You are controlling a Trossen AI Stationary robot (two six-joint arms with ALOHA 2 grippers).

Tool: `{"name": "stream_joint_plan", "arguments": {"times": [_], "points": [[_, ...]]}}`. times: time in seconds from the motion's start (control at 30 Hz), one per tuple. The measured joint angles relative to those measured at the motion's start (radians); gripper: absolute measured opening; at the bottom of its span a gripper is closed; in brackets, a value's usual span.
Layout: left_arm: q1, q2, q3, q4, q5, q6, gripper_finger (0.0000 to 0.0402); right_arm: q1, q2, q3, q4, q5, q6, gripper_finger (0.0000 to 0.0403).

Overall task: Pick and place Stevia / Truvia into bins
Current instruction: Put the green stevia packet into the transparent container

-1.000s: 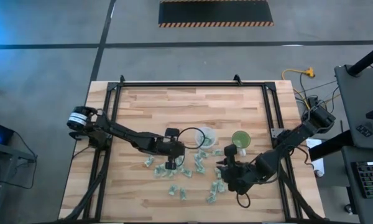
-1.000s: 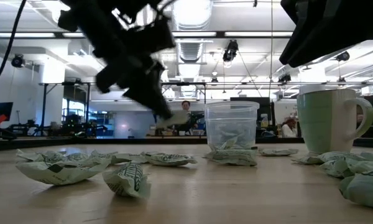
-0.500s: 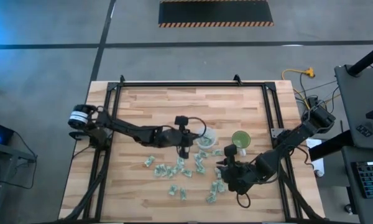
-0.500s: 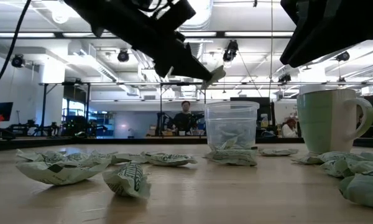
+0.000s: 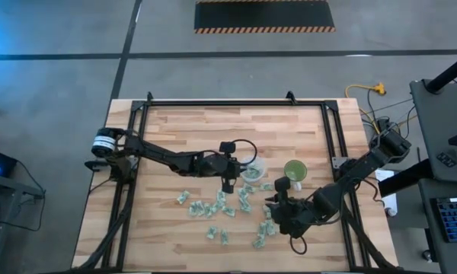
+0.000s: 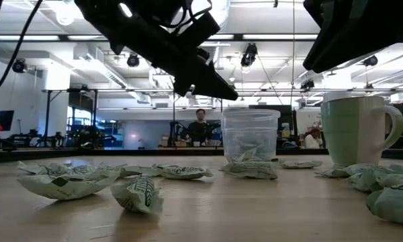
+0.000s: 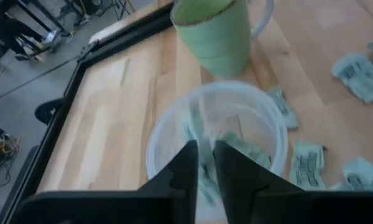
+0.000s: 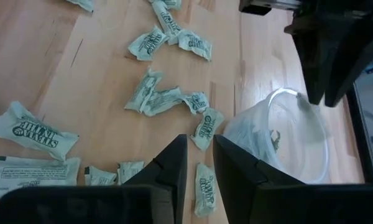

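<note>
Clear cup (image 5: 253, 169) left of mug (image 5: 295, 170); sachets (image 5: 213, 207) before both; some inside the cup

Two dark jointed arms, the left arm (image 5: 164, 157) with a white-banded base and looping black cable.

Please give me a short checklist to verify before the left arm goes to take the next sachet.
1. Left pincer beside the clear cup's rim: ok.
2. Carried sachet released into that cup: cannot tell, a blurred strip shows between the fingers.
3. Clear cup upright: ok.
4. Green mug upright, apart from the clear cup: ok.
5. Loose sachets remaining on the table: ok, many.
6. Right pincer high over sachets, away from the left arm: ok.
</note>
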Motion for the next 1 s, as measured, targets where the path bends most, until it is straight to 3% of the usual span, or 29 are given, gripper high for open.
{"name": "stream_joint_plan", "arguments": {"times": [0.2, 0.37, 0.67, 0.87, 1.0], "points": [[0.0, -0.004, 0.002, -0.009, -0.002, 0.0, 0.0115, 0.0, 0.0, 0.0, -0.002, -0.002, 0.051, 0.0066], [-0.005, -0.032, 0.005, -0.034, -0.018, -0.008, 0.0147, 0.0, 0.0, -0.014, -0.002, -0.007, 0.155, 0.0072], [-0.029, -0.114, 0.005, -0.313, -0.02, -0.195, 0.0155, -0.022, 0.016, -0.052, 0.002, -0.057, 0.439, 0.007], [-0.053, -0.159, 0.005, -0.489, -0.021, -0.312, 0.0155, -0.079, 0.069, -0.05, 0.038, -0.062, 0.459, 0.0066], [-0.075, -0.17, 0.003, -0.567, -0.024, -0.367, 0.0155, -0.14, 0.115, -0.012, -0.001, -0.13, 0.457, 0.0076]]}}
